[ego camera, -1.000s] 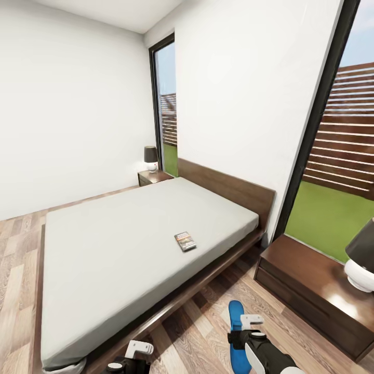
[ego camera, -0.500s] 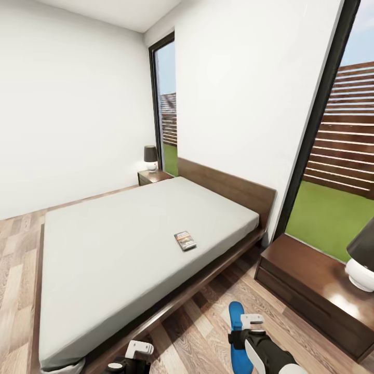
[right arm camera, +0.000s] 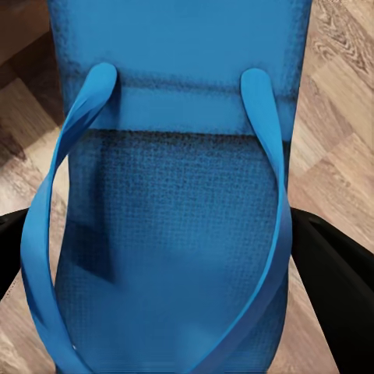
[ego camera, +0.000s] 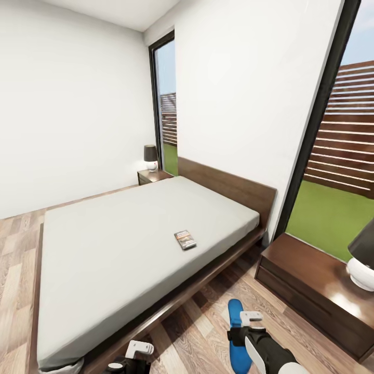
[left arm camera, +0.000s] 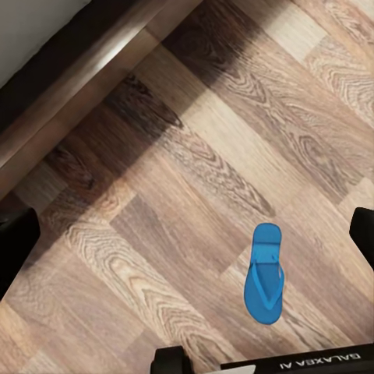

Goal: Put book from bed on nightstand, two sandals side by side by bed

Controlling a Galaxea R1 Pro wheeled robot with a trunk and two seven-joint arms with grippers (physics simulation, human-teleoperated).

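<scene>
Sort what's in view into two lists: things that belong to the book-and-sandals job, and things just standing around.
Job:
- book, lying on the bed
- sandal held off the floor beside the bed, in the right gripper
- second sandal, flat on the floor
- near nightstand
- far nightstand

Standing around:
- lamp on the near nightstand
- lamp on the far nightstand

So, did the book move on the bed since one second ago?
No. The book lies at the same spot on the bed, judged against its headboard.
</scene>
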